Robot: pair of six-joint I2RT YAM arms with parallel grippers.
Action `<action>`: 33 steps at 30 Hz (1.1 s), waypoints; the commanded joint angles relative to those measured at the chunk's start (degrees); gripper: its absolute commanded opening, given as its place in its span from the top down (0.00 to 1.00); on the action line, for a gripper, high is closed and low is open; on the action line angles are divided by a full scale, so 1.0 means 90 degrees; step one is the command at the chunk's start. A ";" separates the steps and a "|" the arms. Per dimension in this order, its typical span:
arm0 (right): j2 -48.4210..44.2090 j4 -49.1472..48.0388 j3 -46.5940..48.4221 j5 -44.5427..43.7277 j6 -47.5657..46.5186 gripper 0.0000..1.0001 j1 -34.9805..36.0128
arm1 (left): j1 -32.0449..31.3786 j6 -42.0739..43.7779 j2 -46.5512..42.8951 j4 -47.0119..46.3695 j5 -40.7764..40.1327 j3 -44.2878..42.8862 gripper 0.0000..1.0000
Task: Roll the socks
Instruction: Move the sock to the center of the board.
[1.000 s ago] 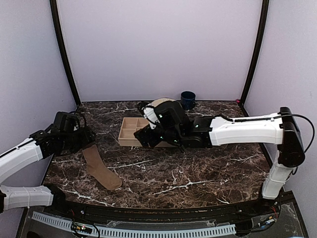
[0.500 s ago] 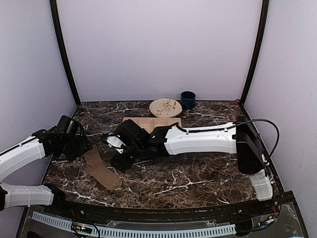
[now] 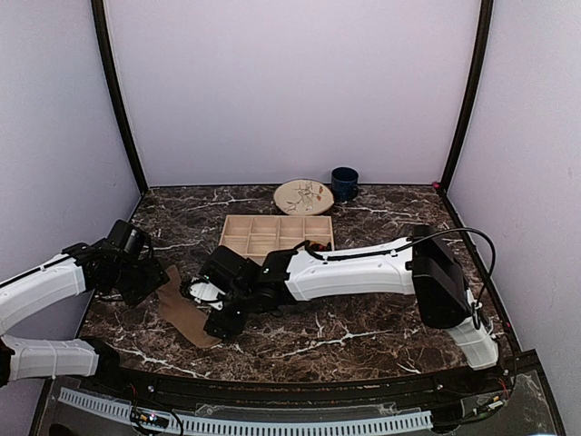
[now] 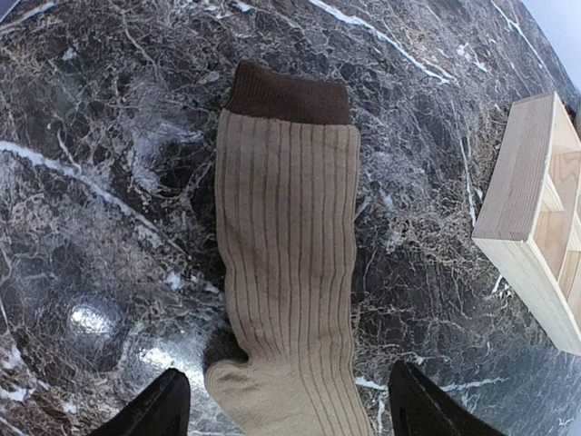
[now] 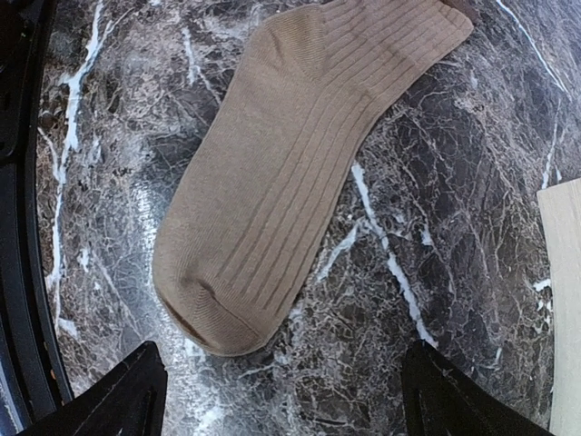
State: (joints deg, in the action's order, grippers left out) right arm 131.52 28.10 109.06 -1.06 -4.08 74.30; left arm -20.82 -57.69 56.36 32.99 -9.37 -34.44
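Note:
One tan ribbed sock with a dark brown cuff lies flat on the marble table near the front left. In the left wrist view the sock runs lengthwise away from my left gripper. That gripper hovers open above the heel, one finger on each side. In the right wrist view the sock lies on a slant, and my right gripper stands open just beyond its toe, over bare marble. Neither gripper holds anything.
A wooden compartment tray sits behind the sock, mid-table. A patterned plate and a dark blue mug stand at the back. The table's black front rim runs close beside the sock's toe.
My right arm has swung from over the wooden tray to the front left, ending at the sock's toe. The left gripper has shifted slightly nearer along the sock.

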 commanded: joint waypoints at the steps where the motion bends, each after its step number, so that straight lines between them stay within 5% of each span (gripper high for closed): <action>1: 0.0040 -0.0056 -0.0125 0.0004 -0.0168 0.12 0.0171 | 0.0039 -0.0276 -0.0161 0.0153 0.0090 0.0210 0.22; 33: 0.1052 -0.0096 0.0626 -0.0338 -0.0443 0.15 0.0318 | 0.0049 -0.0421 -0.0444 0.0498 0.0172 0.0237 0.22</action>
State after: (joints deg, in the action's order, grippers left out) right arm 138.93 28.23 112.95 -4.05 -7.64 76.62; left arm -20.73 -61.32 53.47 34.63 -7.49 -32.95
